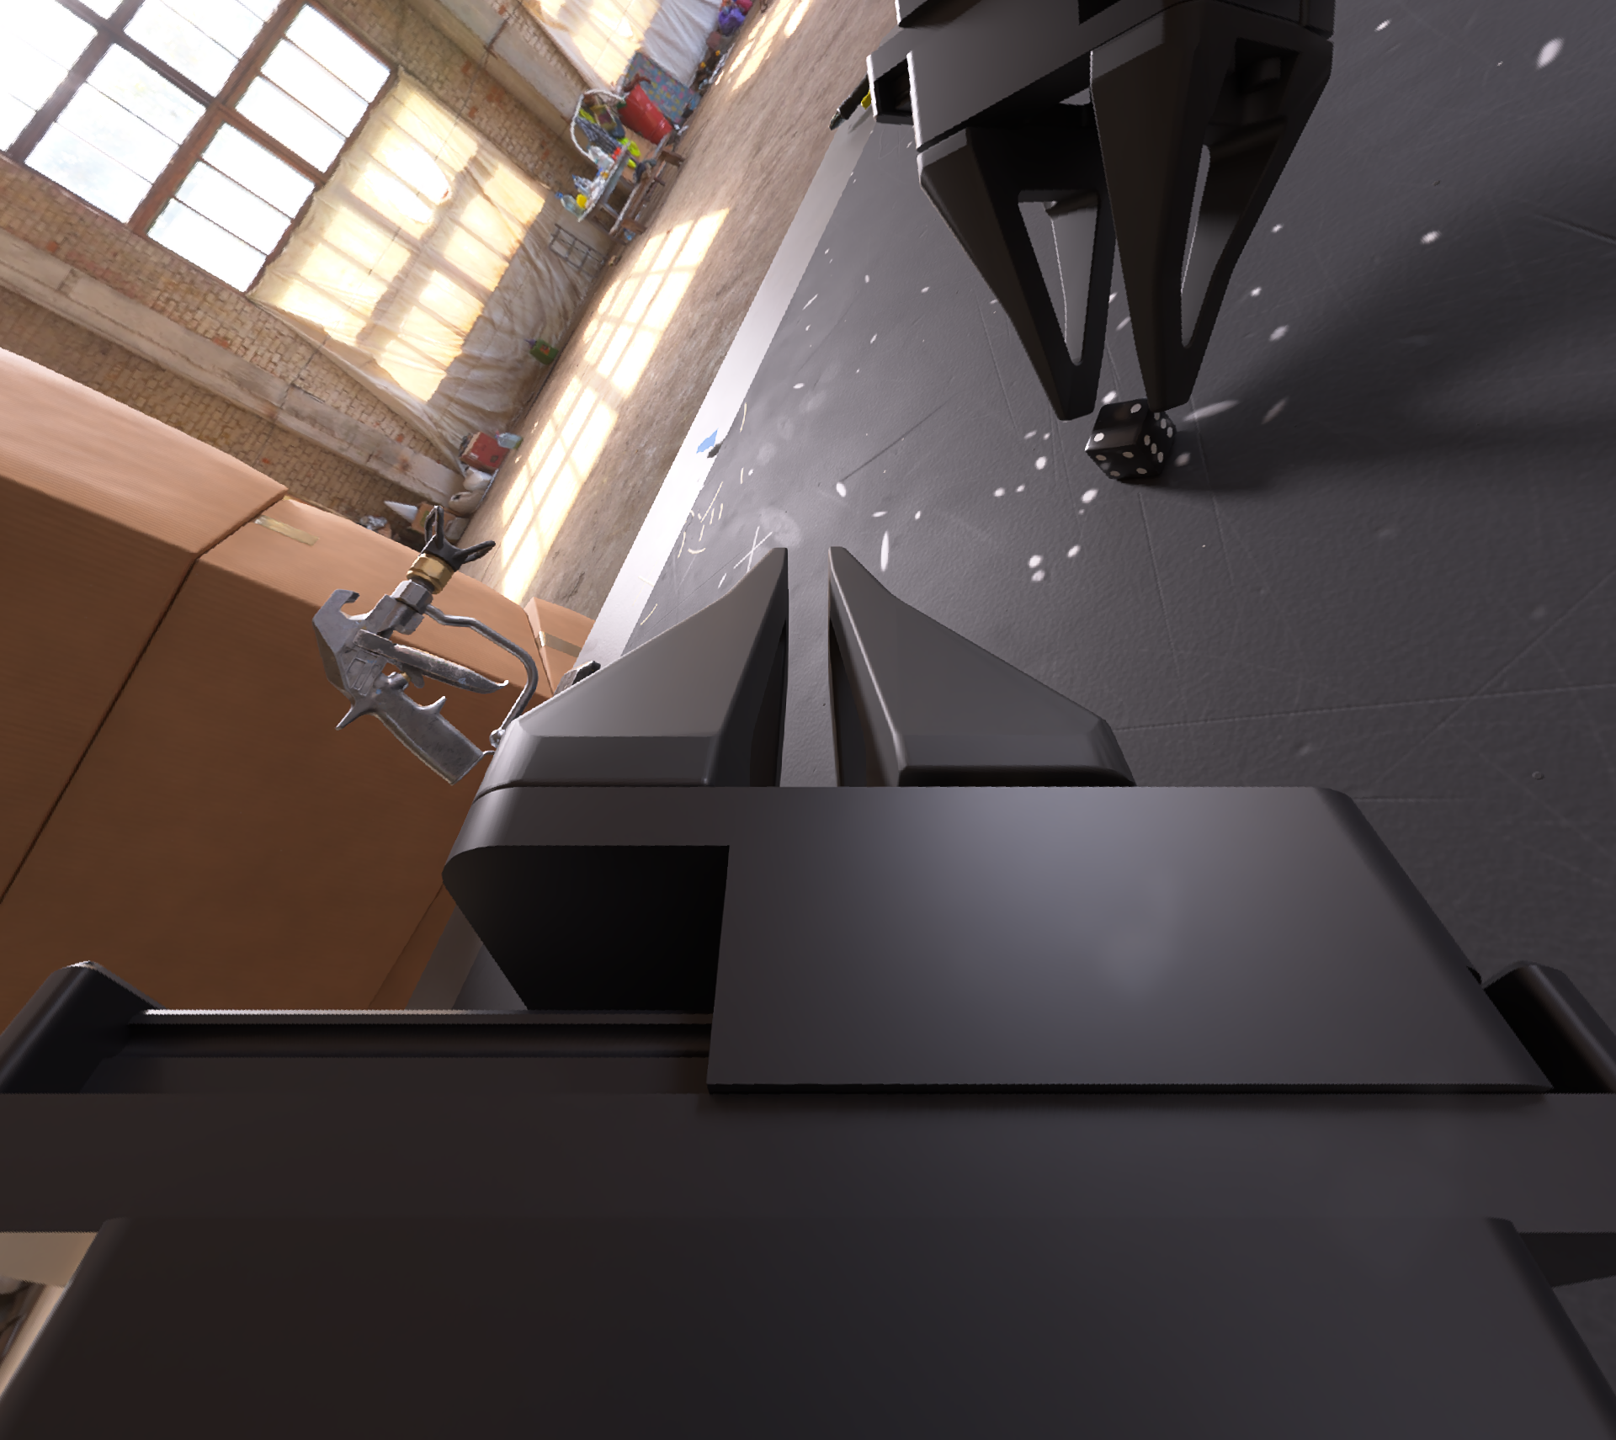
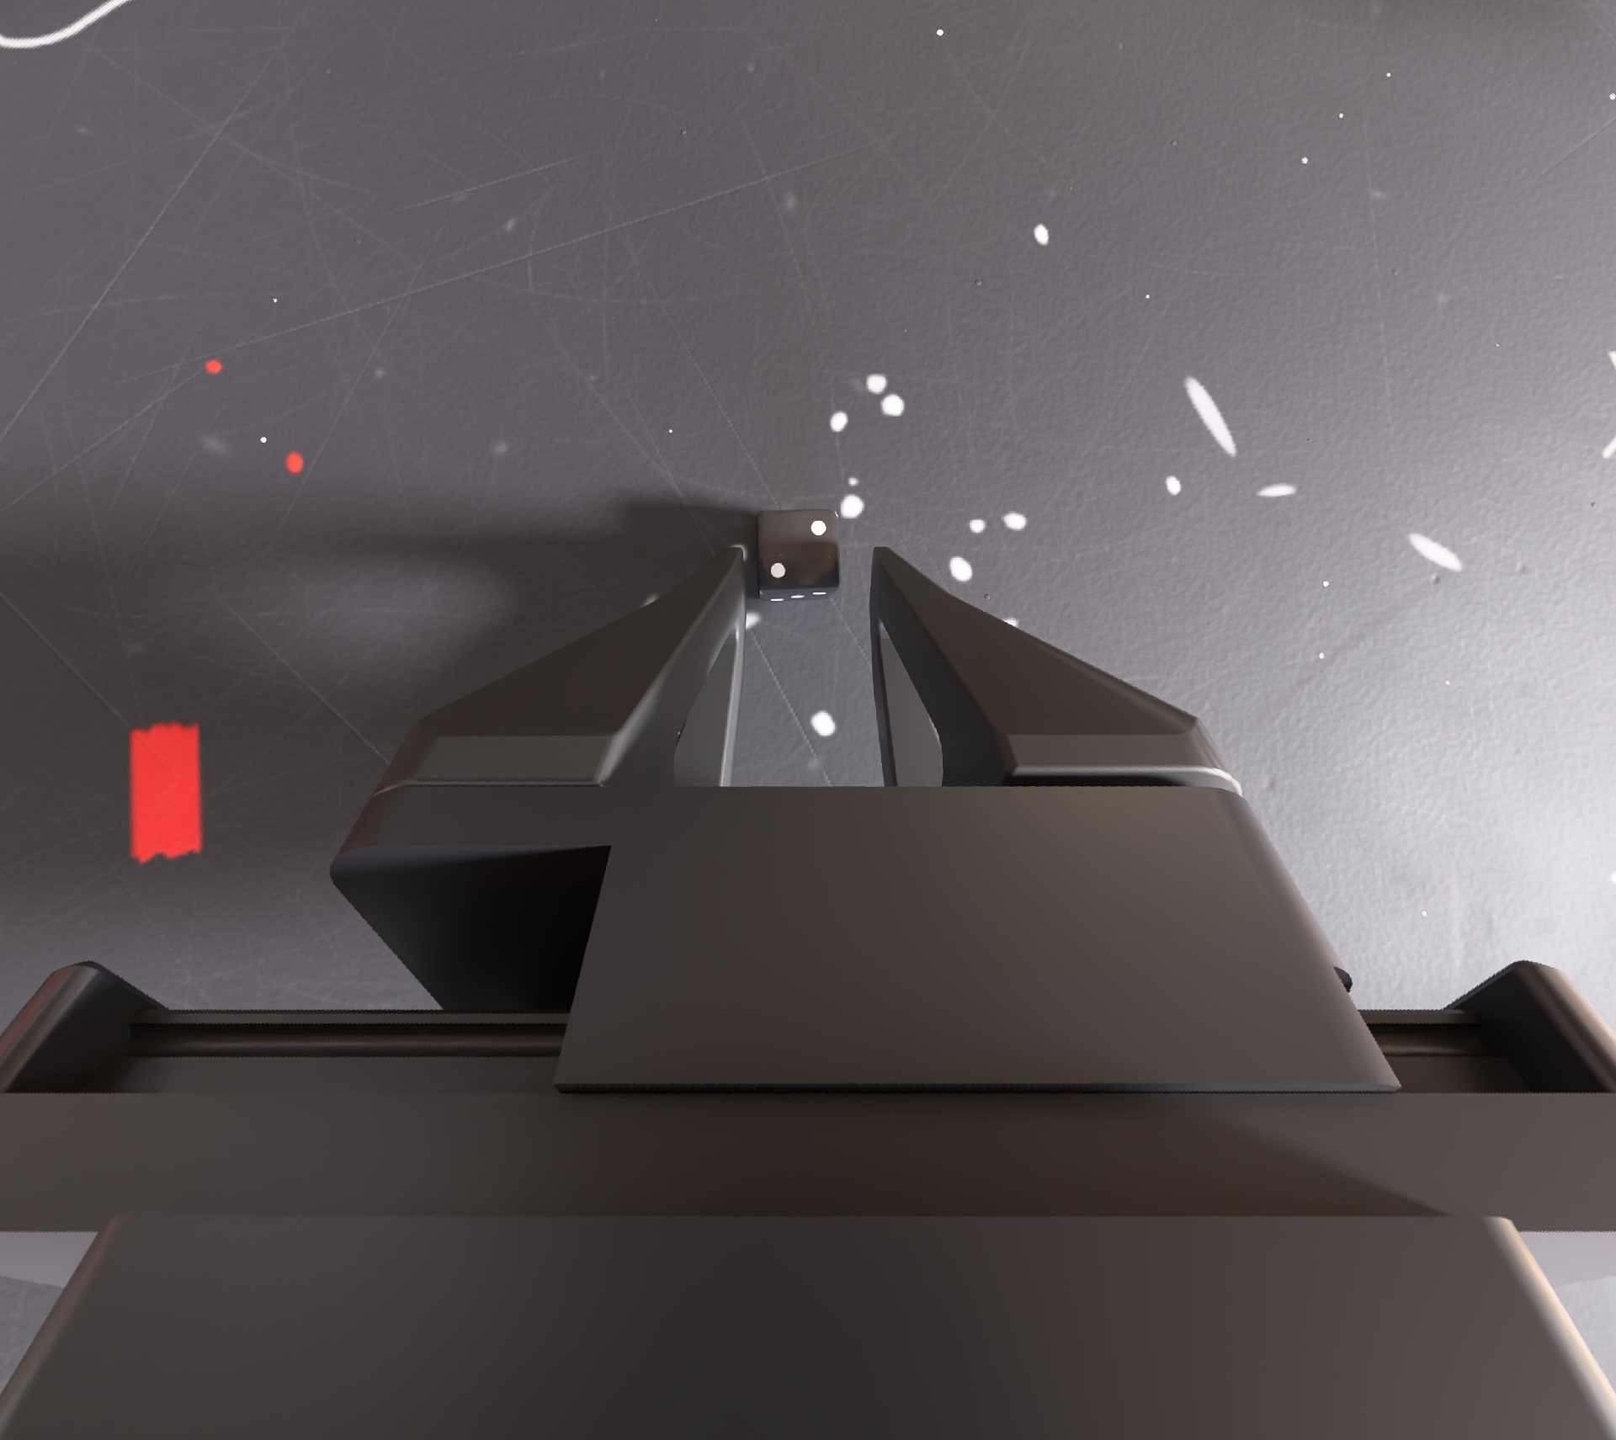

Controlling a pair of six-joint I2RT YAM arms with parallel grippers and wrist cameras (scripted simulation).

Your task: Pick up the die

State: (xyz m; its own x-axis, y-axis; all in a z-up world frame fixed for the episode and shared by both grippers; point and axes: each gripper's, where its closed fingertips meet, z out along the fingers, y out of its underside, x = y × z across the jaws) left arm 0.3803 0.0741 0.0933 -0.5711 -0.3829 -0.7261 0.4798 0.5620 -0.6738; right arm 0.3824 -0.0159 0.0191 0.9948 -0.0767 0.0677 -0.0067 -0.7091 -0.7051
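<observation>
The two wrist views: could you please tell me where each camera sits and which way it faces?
Left wrist view: sits on the left gripper, looking low across the table toward windows and boxes; its own near-shut fingers show, with the right gripper farther off.
Right wrist view: sits on the right gripper, looking down at the table; its open fingers flank the die.
Shared: the die, the table, the right gripper.
</observation>
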